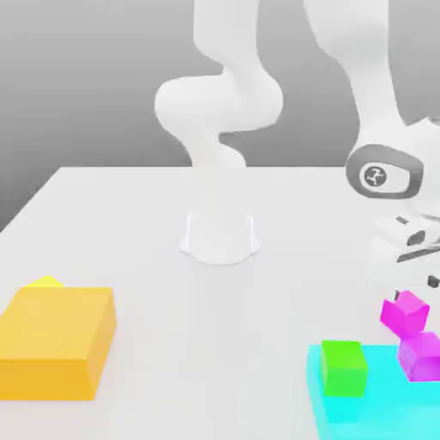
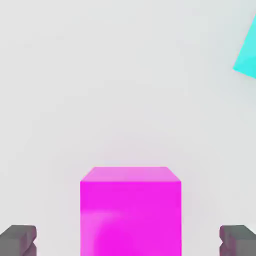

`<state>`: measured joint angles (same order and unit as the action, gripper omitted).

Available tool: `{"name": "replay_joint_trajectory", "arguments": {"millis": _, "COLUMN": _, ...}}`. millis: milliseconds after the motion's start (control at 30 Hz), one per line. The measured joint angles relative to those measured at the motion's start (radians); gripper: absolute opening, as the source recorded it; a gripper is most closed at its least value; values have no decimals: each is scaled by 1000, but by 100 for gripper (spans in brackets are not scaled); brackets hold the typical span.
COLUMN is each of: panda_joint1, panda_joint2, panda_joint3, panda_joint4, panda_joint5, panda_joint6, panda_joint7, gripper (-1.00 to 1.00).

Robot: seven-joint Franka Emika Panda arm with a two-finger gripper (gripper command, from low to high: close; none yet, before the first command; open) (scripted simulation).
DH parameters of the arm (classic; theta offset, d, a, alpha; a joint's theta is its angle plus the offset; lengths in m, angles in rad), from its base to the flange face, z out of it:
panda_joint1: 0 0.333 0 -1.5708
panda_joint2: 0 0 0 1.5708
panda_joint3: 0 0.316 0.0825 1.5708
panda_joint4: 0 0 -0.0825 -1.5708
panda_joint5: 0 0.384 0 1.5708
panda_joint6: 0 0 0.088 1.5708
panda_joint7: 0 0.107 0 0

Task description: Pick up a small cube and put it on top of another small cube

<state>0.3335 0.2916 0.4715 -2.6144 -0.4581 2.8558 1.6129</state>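
Note:
A small magenta cube (image 1: 404, 311) rests on the white table at the exterior view's right. In the hand view this cube (image 2: 130, 212) lies between my two grey fingertips (image 2: 17, 241), with a gap on either side. My gripper (image 1: 411, 279) hovers just above it, open and holding nothing. The twin magenta cube (image 1: 421, 354) sits close in front of the first, at the far right corner of the cyan slab (image 1: 344, 412). I cannot tell whether it stands on the slab or against it.
A small green cube (image 1: 344, 366) stands on the cyan slab, whose corner (image 2: 247, 55) appears in the hand view. A large orange block (image 1: 56, 339) lies at the exterior view's left with a yellow piece (image 1: 45, 282) behind it. The arm's base (image 1: 219, 236) stands mid-table.

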Motion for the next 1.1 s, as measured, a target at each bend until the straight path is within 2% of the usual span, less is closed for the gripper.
{"name": "replay_joint_trajectory", "arguments": {"millis": 100, "panda_joint1": 85, "panda_joint2": 71, "panda_joint3": -105, "panda_joint4": 20, "panda_joint5": -95, "panda_joint6": 47, "panda_joint7": 72, "gripper": 0}}
{"name": "replay_joint_trajectory", "arguments": {"millis": 133, "panda_joint1": 98, "panda_joint2": 85, "panda_joint3": -123, "panda_joint4": 24, "panda_joint5": -118, "panda_joint6": 56, "panda_joint7": 89, "gripper": -100}}
{"name": "replay_joint_trajectory", "arguments": {"millis": 367, "panda_joint1": 94, "panda_joint2": 84, "panda_joint3": -118, "panda_joint4": 24, "panda_joint5": -121, "panda_joint6": 56, "panda_joint7": 92, "gripper": -100}}
{"name": "replay_joint_trajectory", "arguments": {"millis": 667, "panda_joint1": -75, "panda_joint2": -118, "panda_joint3": 112, "panda_joint4": -33, "panda_joint5": 185, "panda_joint6": -72, "panda_joint7": -138, "gripper": -100}}
{"name": "replay_joint_trajectory", "arguments": {"millis": 967, "panda_joint1": -242, "panda_joint2": -208, "panda_joint3": 24, "panda_joint4": 254, "panda_joint5": 389, "panda_joint6": -423, "panda_joint7": -214, "gripper": -100}}
{"name": "replay_joint_trajectory", "arguments": {"millis": 1100, "panda_joint1": -231, "panda_joint2": -107, "panda_joint3": -5, "panda_joint4": 264, "panda_joint5": 317, "panda_joint6": -343, "panda_joint7": -156, "gripper": -100}}
